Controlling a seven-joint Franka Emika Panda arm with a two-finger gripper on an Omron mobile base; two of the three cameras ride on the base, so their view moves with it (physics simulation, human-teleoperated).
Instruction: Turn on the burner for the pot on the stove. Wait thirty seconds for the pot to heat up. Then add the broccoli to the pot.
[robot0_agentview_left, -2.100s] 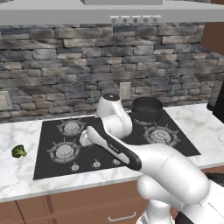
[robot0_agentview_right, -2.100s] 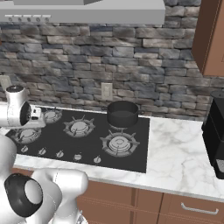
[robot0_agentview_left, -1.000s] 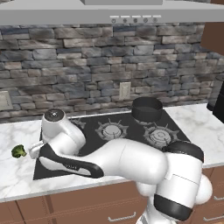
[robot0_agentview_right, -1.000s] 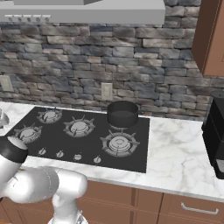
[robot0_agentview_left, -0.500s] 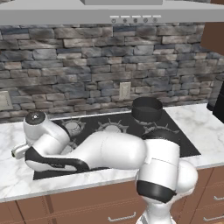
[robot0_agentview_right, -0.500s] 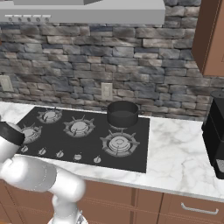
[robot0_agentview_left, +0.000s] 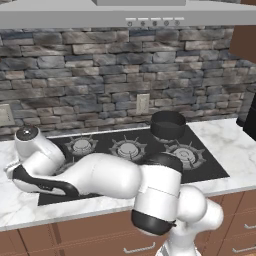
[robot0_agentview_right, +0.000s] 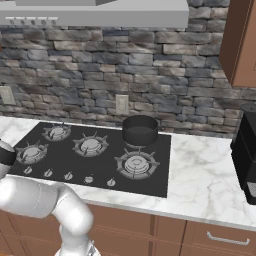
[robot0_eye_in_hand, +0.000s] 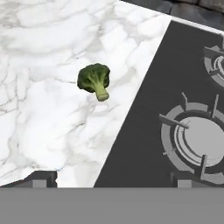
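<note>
Arm swung far left over the marble counter (robot0_eye_in_hand: 39, 52), hand looking down past the stove (robot0_eye_in_hand: 144, 131) edge. Broccoli (robot0_eye_in_hand: 94, 80) lies on bare marble just beside the cooktop's left edge, not touching it; nothing else near it. In hand view the floret sits above and between the two dark finger tips (robot0_eye_in_hand: 43, 178) at frame bottom, a bit left of centre, so it lies ahead of the claw along the view line, w/ a clear gap between. Claw (robot0_eye_in_hand: 111, 179) spread wide, nothing held. Long axis of floret: crown toward upper left of hand view, pale stem pointing lower right, roughly toward the stove; tilted diag. to the line between the tips. My read: approach phase for the pick, descent not begun; hand prob. needs to advance toward the floret, maybe a small wrist roll so the fingers close across the stem/crown rather than along it. Pot (robot0_agentview_left: 168, 125) sits on rear right burner, well apart from the broccoli, whole cooktop between. Can't tell from these views whether any burner is lit; knobs (robot0_agentview_right: 69, 176) too small to read.
</note>
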